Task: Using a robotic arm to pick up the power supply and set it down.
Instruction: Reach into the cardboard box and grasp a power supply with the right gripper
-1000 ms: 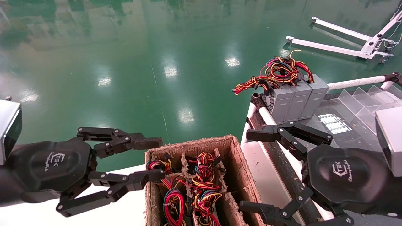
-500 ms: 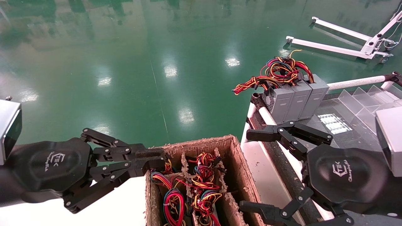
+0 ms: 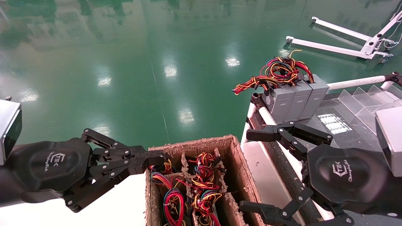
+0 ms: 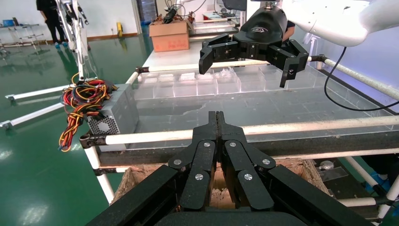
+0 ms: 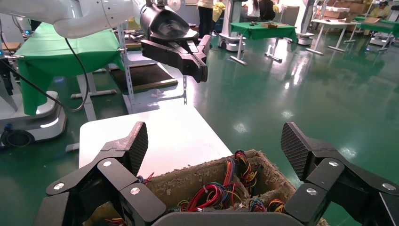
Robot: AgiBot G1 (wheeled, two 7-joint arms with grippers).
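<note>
My left gripper (image 3: 158, 158) is shut with nothing between its fingers. It hovers at the far left corner of the cardboard box (image 3: 194, 144), and in the left wrist view (image 4: 216, 115) its fingers are pressed together. The right gripper (image 3: 248, 171) hangs wide open over the box's right side and the white ledge; in its own view (image 5: 216, 146) both pads are far apart above the box. The power supply's mostly red wire bundle (image 3: 172, 201) sticks up from a left compartment. Its grey body is hidden in the box.
Three grey boxes (image 3: 295, 97) under a coloured wire tangle (image 3: 276, 72) stand on the dark belt at the right, next to clear dividers (image 3: 361, 100). A white table (image 3: 125, 204) lies left of the box. Green floor and a white frame (image 3: 339, 47) are beyond.
The left gripper went from open to shut at the box's far left corner, taking hold of nothing. The right arm stayed still.
</note>
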